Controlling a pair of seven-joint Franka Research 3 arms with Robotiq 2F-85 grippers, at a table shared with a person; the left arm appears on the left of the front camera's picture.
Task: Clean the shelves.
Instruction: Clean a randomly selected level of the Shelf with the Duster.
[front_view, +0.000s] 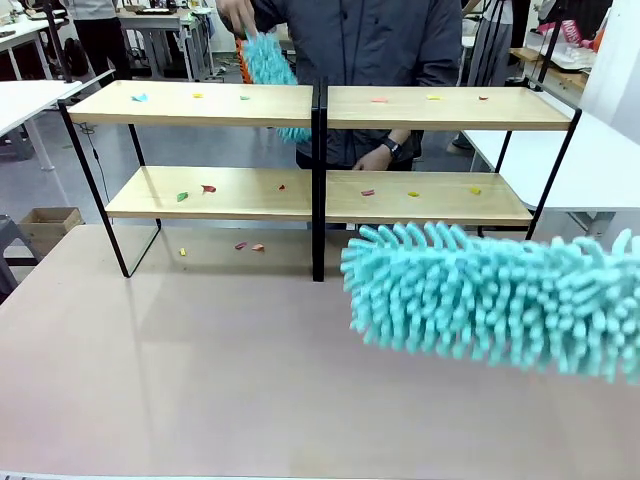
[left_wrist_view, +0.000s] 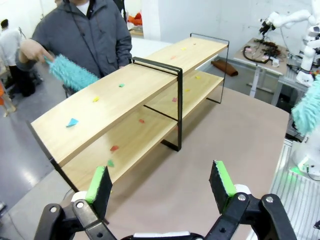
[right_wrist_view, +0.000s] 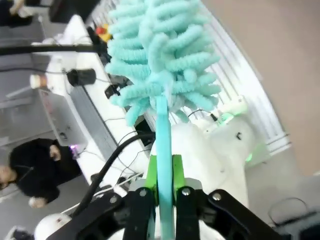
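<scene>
The shelves (front_view: 320, 105), two joined black-framed racks with light-wood boards, stand at the far side of the brown tabletop and carry small coloured scraps (front_view: 208, 188) on both tiers. In the left wrist view the shelves (left_wrist_view: 125, 95) run diagonally ahead of my left gripper (left_wrist_view: 161, 182), which is open and empty over the tabletop. My right gripper (right_wrist_view: 163, 172) is shut on the thin handle of a teal fluffy duster (right_wrist_view: 160, 55). That duster's head (front_view: 490, 300) hovers over the tabletop's right side, in front of the lower shelf. A person behind the shelves holds a second teal duster (front_view: 265, 55) at the top left board.
A few scraps (front_view: 248, 246) lie on the tabletop (front_view: 200, 380) under the left rack. White tables (front_view: 25, 98) flank the shelves on both sides, and a cardboard box (front_view: 45, 225) sits on the floor at left. The person's other hand (front_view: 378, 155) rests behind the right rack.
</scene>
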